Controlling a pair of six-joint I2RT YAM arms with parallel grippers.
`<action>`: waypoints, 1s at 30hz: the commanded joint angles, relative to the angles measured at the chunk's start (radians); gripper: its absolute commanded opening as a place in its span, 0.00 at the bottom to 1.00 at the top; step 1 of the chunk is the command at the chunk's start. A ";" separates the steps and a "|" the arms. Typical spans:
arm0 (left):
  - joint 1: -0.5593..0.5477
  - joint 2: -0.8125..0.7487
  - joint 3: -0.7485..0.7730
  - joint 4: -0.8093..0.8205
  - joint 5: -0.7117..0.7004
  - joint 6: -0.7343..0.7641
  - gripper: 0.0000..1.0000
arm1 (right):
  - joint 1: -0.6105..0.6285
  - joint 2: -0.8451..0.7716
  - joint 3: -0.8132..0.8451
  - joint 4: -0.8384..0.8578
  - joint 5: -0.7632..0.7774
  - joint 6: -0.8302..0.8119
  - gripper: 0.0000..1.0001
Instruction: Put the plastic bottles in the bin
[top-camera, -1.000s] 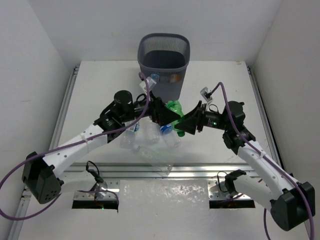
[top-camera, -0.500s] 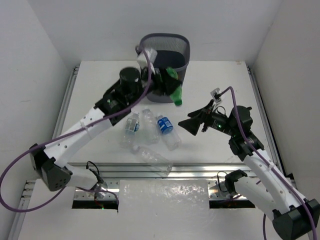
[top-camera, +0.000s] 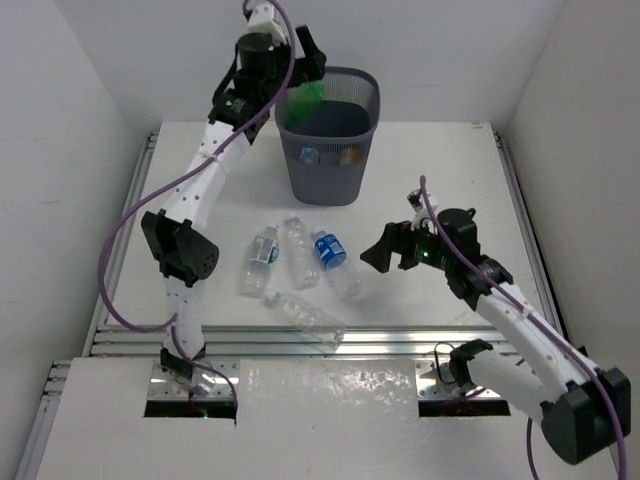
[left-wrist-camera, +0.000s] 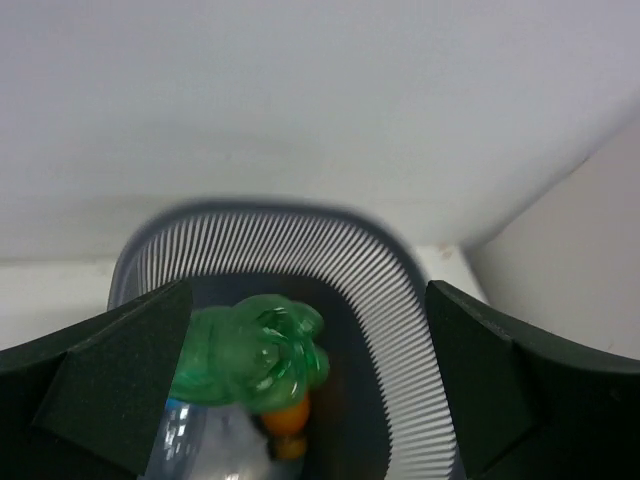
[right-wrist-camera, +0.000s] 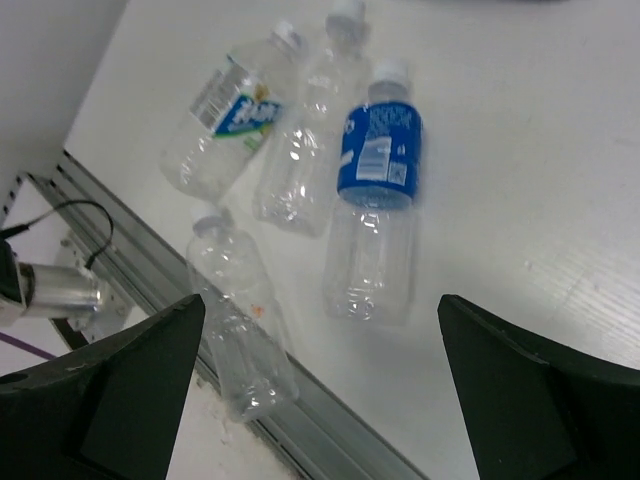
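Bottles first: the green bottle (top-camera: 303, 100) sits just inside the rim of the bin (top-camera: 330, 175) at the 10 o'clock corner. Its long axis points steeply down into the mouth. In the wrist view a clear bottle with an orange cap or label already lies on the bottom beneath it. The left gripper (top-camera: 305, 72) hangs directly above with its jaws spread far wider than the green bottle, so I judge it let go rather than gripped.

Four bottles remain on the table (top-camera: 450, 160), at 6 o'clock from the bin. The blue-label bottle (top-camera: 333, 258) lies with its cap toward 11 o'clock and its base toward 5. A clear bottle (top-camera: 298, 250) lies just beside it, and a third bottle (top-camera: 258, 258) at its 9 o'clock. A crushed bottle (top-camera: 305, 312) lies slantwise near the front rail.

The right gripper (top-camera: 375, 252) hovers with its jaws apart and nothing between them. The blue-label bottle is close by at its 9 o'clock, with its length across the line of approach. The right arm is plainly the nearer one, as the left is high over the bin.

Half a second ago the green bottle was low against the bin's near wall, held by the left gripper. It has since been lifted over the rim. The right gripper has barely moved, and the four table bottles have not shifted.
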 joint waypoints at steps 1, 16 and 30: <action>-0.012 -0.121 -0.094 0.085 0.058 0.022 1.00 | 0.020 0.135 0.050 0.032 -0.056 -0.051 0.99; -0.013 -1.084 -1.152 0.116 0.000 -0.102 1.00 | 0.204 0.833 0.366 -0.070 0.211 -0.160 0.81; -0.096 -1.145 -1.700 0.568 0.653 -0.268 1.00 | 0.144 0.098 -0.063 0.150 0.129 -0.123 0.26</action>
